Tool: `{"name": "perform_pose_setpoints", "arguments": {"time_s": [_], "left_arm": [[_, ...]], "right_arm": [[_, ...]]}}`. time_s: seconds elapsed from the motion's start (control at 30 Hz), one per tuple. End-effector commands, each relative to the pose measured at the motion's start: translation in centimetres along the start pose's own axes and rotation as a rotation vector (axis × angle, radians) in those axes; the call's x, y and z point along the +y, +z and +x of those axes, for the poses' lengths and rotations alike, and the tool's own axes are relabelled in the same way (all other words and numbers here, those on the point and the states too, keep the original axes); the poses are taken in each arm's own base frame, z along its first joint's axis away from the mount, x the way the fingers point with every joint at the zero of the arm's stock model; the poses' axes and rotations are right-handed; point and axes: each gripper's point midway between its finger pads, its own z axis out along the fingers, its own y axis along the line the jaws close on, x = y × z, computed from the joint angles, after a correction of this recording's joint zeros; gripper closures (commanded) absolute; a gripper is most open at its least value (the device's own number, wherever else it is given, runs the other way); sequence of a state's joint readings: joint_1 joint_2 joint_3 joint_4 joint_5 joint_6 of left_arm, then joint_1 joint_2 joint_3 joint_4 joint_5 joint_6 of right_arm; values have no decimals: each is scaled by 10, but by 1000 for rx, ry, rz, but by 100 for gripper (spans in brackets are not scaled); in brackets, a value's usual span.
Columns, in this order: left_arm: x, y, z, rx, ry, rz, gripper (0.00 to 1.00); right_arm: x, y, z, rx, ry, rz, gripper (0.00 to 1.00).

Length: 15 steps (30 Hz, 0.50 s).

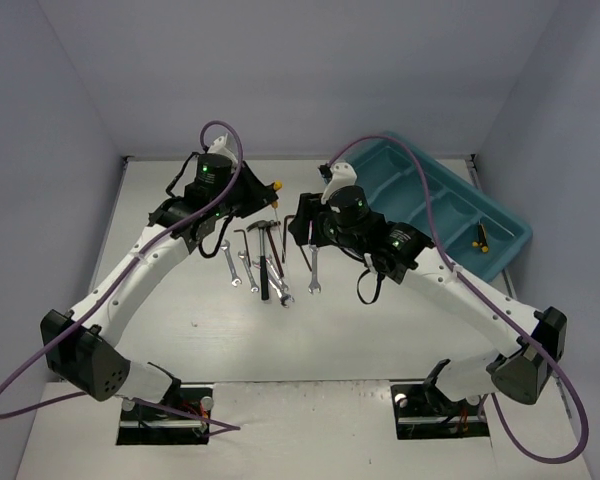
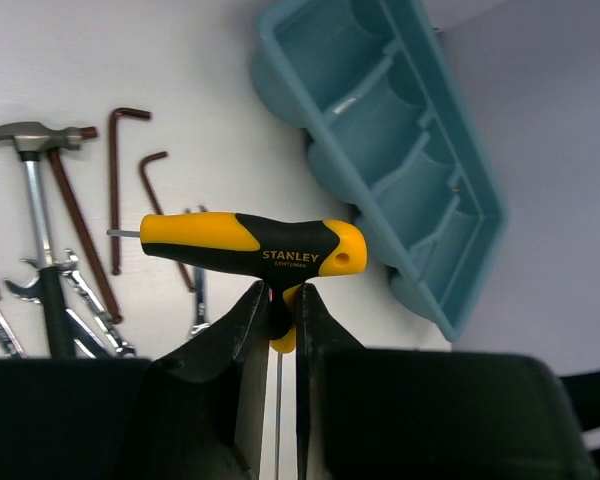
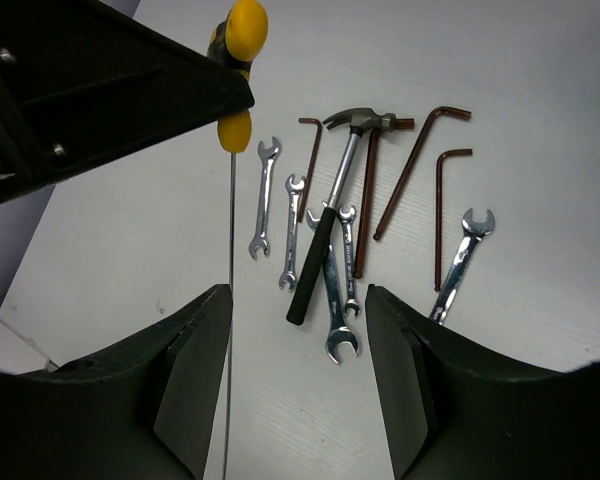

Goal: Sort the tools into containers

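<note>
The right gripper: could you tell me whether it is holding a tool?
No, the right gripper is open and empty, above the hammer lying on the table.

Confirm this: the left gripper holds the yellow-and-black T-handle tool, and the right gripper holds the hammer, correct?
Not quite. The right gripper is open and empty; the hammer lies on the table, as the right wrist view shows. The left gripper does hold the yellow-and-black T-handle tool.

walls (image 1: 280, 70): plain pale lavender on three sides | table (image 1: 380, 335): white, matte | light: soft, even
</note>
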<state>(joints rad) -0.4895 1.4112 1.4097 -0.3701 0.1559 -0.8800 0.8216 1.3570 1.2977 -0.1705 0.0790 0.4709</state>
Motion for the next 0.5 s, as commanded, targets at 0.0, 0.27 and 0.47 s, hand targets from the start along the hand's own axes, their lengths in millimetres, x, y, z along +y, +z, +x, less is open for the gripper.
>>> {"name": "perform_pose_setpoints", "arguments": {"time_s": [0.0, 0.27, 0.47], "left_arm": [[-49, -26, -24, -96, -50, 165, 100], [-61, -33, -14, -93, -46, 194, 100], [-65, -34, -10, -95, -37, 206, 100]], "right_arm": [[30, 4, -29, -76, 6, -92, 47], [37, 12, -38, -97, 0, -107, 49], [40, 15, -44, -108, 0, -113, 55]]}}
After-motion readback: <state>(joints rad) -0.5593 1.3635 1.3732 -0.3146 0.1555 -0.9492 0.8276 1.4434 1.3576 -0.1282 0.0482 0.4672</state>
